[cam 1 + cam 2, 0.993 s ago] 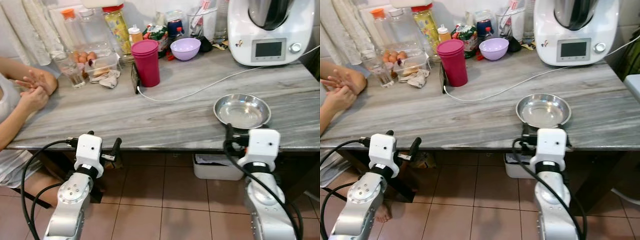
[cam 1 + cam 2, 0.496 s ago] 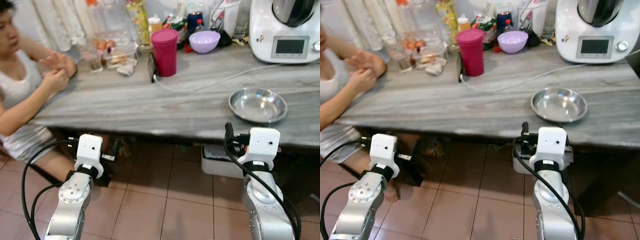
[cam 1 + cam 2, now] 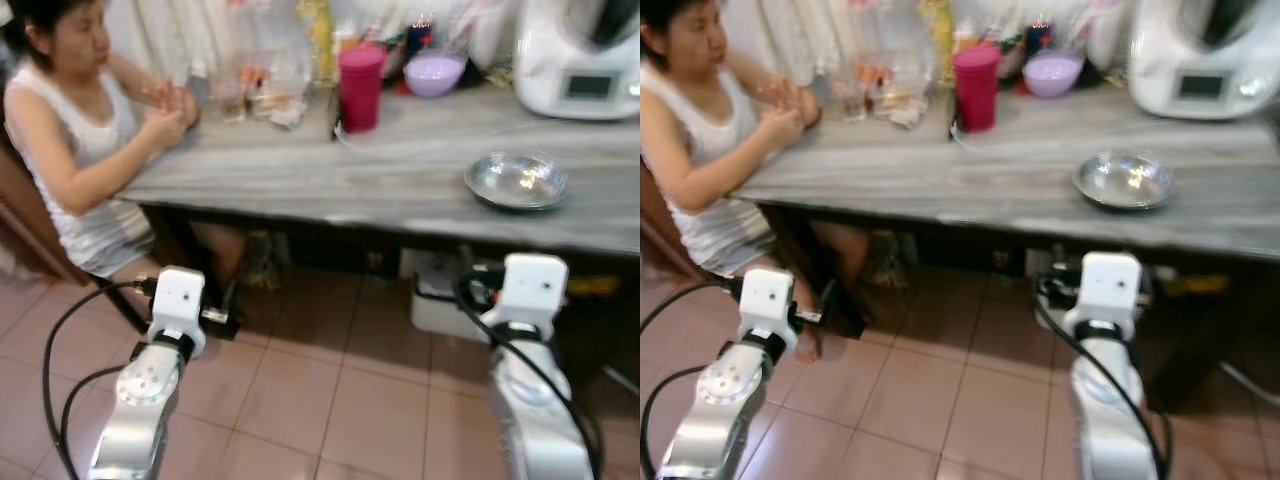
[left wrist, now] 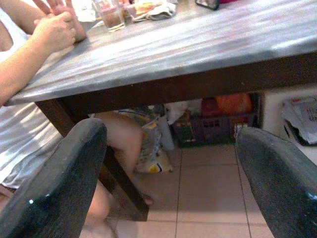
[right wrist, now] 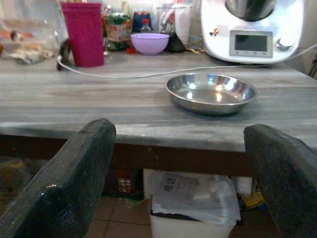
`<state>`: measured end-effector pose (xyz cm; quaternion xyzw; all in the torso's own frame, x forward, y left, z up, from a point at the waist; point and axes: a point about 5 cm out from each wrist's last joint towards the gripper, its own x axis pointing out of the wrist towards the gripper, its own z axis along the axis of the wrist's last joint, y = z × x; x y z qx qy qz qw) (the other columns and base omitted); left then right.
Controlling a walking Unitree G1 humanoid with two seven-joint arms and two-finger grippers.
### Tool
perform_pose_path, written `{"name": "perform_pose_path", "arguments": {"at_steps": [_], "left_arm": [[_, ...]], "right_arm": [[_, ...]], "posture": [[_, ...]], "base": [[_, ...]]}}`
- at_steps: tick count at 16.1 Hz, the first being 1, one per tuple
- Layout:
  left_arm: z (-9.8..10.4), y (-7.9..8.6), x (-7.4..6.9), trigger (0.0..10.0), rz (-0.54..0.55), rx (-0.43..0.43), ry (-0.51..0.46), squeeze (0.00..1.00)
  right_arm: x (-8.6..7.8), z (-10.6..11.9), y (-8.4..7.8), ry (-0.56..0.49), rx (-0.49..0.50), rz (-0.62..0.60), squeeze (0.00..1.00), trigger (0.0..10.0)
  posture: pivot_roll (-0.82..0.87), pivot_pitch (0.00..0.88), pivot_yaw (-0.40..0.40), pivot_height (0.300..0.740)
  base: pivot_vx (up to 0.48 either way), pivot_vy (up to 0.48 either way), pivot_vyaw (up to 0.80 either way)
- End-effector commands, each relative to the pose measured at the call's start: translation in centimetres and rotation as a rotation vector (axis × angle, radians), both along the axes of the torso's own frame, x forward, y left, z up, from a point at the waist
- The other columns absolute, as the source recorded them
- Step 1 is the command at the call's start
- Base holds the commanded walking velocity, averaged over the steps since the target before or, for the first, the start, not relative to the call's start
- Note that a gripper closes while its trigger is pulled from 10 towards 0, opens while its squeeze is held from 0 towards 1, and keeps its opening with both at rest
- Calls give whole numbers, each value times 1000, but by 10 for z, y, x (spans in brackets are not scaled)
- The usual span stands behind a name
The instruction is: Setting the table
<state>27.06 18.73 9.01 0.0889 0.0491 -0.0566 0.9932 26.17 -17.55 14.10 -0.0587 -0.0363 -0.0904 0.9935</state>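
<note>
A long grey marble-patterned table (image 3: 330, 180) is seen ahead of both grippers, which are held low in front of its near edge, above the reddish tiled floor (image 3: 340, 390).

The right gripper (image 5: 183, 163) is held with its two black fingers (image 5: 74, 168) spread wide apart; nothing is gripped between them. Just beyond it, near the table's front edge, a shallow round stainless-steel dish (image 5: 210, 91) is found lying flat, apart from the fingers. Farther past the dish, a white kitchen machine with a small display (image 5: 252, 29) is placed at the back of the table. A thin white cable (image 5: 148, 74) is run across the tabletop behind the dish. Off toward the left gripper's side, a tall magenta plastic cup (image 5: 84, 32) and a small lilac bowl (image 5: 149, 43) are noted among blurred bottles and jars.

The left gripper (image 4: 168, 183) is likewise held open, fingers (image 4: 59, 183) well apart and empty, a little above table height, in front of the edge. Beyond it, a seated person in a white sleeveless top (image 3: 75, 150) is observed at the table's far left end, hands (image 4: 57, 25) together on the tabletop. A small drinking glass (image 4: 111, 14) is set just beside those hands.

Under the table, beyond the right gripper, a white bin (image 5: 193, 208) is visible.
</note>
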Motion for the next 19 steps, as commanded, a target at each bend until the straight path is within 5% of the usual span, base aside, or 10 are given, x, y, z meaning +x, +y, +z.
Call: {"name": "perform_pose_path", "arguments": {"at_steps": [1, 9, 19], "left_arm": [[2, 3, 0, 10000, 11, 10, -3, 0], [3, 3, 1, 10000, 0, 10, -14, 0], [15, -14, -5, 10000, -70, -80, -74, 0]], "right_arm": [[1, 0, -1, 2, 5, -3, 0, 10000], [3, 0, -1, 2, 10, -4, 0, 10000], [-1, 0, -15, -6, 6, -63, 0, 10000]], "posture": [[-200, 19, 139, 740], [-199, 19, 136, 740], [-167, 5, 107, 740]], "base": [[-270, 0, -450], [-300, 0, -522], [0, 0, 0]]}}
